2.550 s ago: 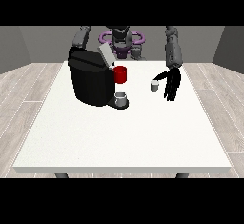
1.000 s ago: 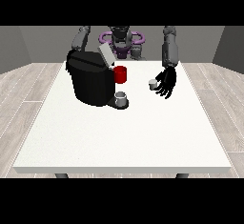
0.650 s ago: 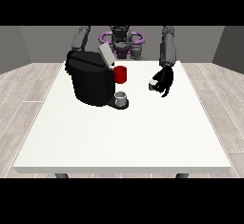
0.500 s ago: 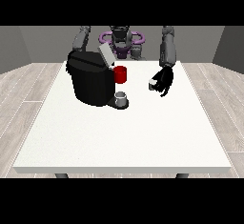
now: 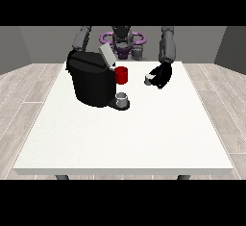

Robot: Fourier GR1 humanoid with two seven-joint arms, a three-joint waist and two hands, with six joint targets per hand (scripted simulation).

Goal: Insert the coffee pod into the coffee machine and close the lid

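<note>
Right of the coffee machine (image 5: pixel 92 81), whose lid (image 5: pixel 107 56) is tilted open, the coffee pod (image 5: pixel 149 80) is gripped in the curled fingers of the hand at the view's right (image 5: pixel 161 75), its axis unclear.

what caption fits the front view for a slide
Robot hand at the view's right on the pod, beside the open-lidded coffee machine.

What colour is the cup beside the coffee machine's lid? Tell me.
Red: the round cup beside the black coffee machine, clearest in the front view.
</note>
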